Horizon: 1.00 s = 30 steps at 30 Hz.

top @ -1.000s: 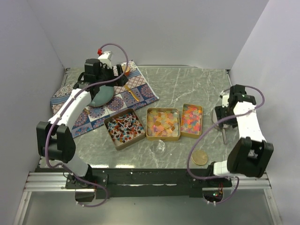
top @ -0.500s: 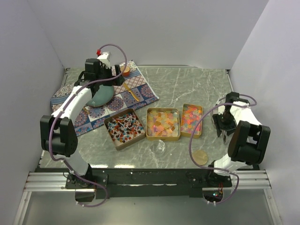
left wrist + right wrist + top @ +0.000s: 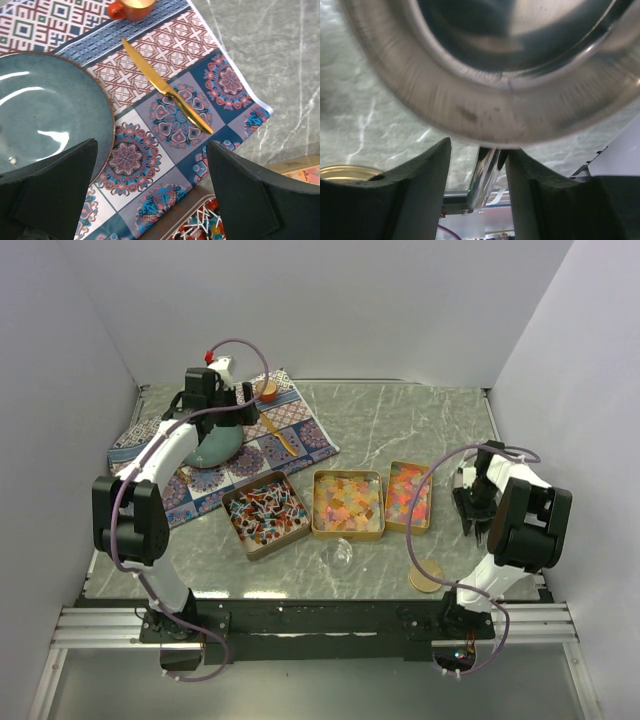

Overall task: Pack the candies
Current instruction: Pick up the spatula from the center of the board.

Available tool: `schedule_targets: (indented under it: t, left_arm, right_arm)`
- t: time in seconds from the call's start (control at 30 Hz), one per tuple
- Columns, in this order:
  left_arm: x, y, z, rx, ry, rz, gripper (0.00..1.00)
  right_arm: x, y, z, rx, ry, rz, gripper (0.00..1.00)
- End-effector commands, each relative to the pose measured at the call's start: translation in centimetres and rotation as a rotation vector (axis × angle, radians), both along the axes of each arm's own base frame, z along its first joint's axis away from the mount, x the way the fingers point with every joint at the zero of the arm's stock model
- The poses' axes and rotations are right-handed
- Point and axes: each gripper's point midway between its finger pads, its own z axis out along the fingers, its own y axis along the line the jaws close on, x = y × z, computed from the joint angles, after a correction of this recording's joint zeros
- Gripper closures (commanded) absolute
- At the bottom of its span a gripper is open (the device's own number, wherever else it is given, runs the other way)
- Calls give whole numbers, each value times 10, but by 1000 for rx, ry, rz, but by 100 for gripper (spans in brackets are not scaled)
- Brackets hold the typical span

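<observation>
The candies lie in three gold tins in the top view: red-white-black ones (image 3: pixel 265 512) on the left, pale yellow-orange squares (image 3: pixel 348 503) in the middle, pink-orange pieces (image 3: pixel 409 495) on the right. My left gripper (image 3: pixel 242 405) is open and empty above the patterned placemat (image 3: pixel 300 430). In the left wrist view the gripper (image 3: pixel 151 146) hangs over the mat, with a corner of the red-white-black candies (image 3: pixel 212 227) below. My right gripper (image 3: pixel 474 508) is low at the table's right side. In its wrist view the gripper (image 3: pixel 477 150) stands open around the handle (image 3: pixel 487 172) of a small metal pan (image 3: pixel 495 95).
A teal plate (image 3: pixel 215 445), a gold knife (image 3: pixel 280 437) and an orange cup (image 3: pixel 266 390) rest on the placemat. A round gold metal disc (image 3: pixel 425 576) lies near the front right. A small clear object (image 3: pixel 340 552) sits in front of the middle tin.
My right arm has folded down and its gripper has dropped low over the pan at the right. My left gripper has shifted slightly left and down over the placemat.
</observation>
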Motion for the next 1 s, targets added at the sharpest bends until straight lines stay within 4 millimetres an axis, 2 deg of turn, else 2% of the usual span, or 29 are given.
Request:
schedule_targets:
  t: [0.0, 0.17, 0.3, 0.33, 0.37, 0.43, 0.53, 0.57, 0.63, 0.67, 0.7, 0.77, 0.8, 0.83, 0.9, 0.93, 0.97]
  left_arm:
    - [12, 11, 31, 32, -65, 39, 3]
    - [1, 10, 28, -14, -46, 12, 3]
    - [-12, -2, 20, -63, -22, -40, 3]
    - [-16, -4, 15, -77, -8, -49, 3]
    - [-17, -6, 15, -90, -6, -55, 3]
    - [-22, -12, 15, -115, 0, -77, 3]
    - [-25, -17, 19, -135, 0, -104, 3]
    - [-27, -18, 20, -135, -3, -118, 3]
    - [-35, -24, 23, -126, -12, -183, 3]
    - [-39, -25, 23, -123, -11, -205, 3]
    - [-45, -26, 21, -124, -8, -223, 3]
    - [-53, -27, 22, -113, -14, -250, 3]
    - [-59, -26, 17, -112, 8, -255, 3]
    - [-61, -26, 14, -98, 13, -273, 3]
    - [-69, -29, 14, -96, 24, -315, 2]
    - [-73, -28, 12, -83, 36, -334, 1]
    - [-77, -28, 13, -82, 43, -341, 1]
  right_arm:
    - [6, -15, 4, -49, -22, -17, 53]
    - [-10, -16, 11, -60, -23, -16, 64]
    - [-8, -16, 21, -66, -61, -9, 75]
    - [-5, -17, 24, -71, -71, -3, 91]
    - [-1, -18, 29, -77, -92, -5, 97]
    - [4, -21, 36, -87, -106, 9, 100]
    - [23, -28, 59, -111, -178, 26, 100]
    - [42, -33, 80, -133, -245, 40, 100]
    - [62, -26, 105, -141, -296, 147, 100]
    - [80, -23, 132, -169, -364, 208, 100]
    - [94, -1, 145, -174, -402, 330, 100]
    - [110, 18, 173, -251, -457, 563, 100]
    - [116, 31, 180, -279, -455, 708, 100]
    - [122, 59, 186, -284, -470, 830, 100]
    - [125, 86, 196, -287, -453, 1030, 100]
    - [125, 107, 200, -281, -446, 1126, 100]
    - [128, 115, 207, -291, -428, 1181, 100]
